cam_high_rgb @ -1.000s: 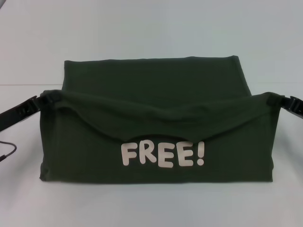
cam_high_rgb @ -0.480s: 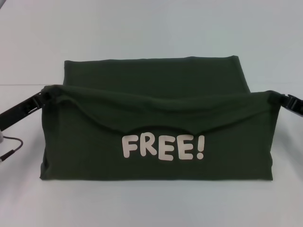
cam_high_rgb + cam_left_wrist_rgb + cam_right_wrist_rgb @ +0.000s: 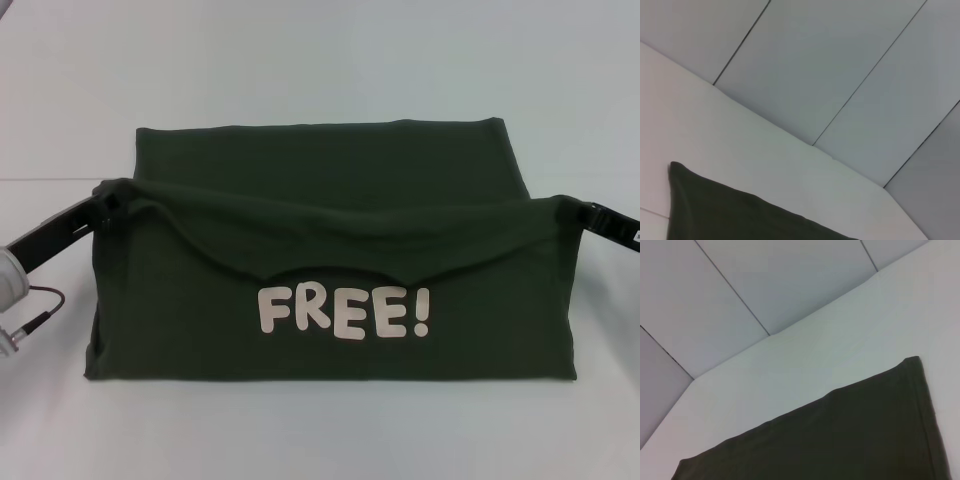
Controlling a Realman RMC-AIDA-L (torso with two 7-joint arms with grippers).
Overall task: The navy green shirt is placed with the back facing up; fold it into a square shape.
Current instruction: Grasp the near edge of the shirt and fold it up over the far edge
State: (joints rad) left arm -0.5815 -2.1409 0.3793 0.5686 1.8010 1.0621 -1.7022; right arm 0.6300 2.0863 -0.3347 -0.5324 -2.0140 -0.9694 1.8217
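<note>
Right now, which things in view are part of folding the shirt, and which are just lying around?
Part of the job: navy green shirt; left gripper and right gripper, each pinching a corner of the raised fold.

Just lying about: white table.

A white table point(image 3: 320, 70) carries the navy green shirt point(image 3: 330, 170), part-folded.

**Olive shirt half raised, lettering toward the camera**

The navy green shirt point(image 3: 330, 250) is dark olive cotton, spread wide across the middle of the white surface. Its near layer is lifted at both upper corners, at 9 and 3 o'clock, sagging between them, with white "FREE!" lettering showing toward 6 o'clock. A flat plain layer lies behind it toward 12 o'clock.
</note>
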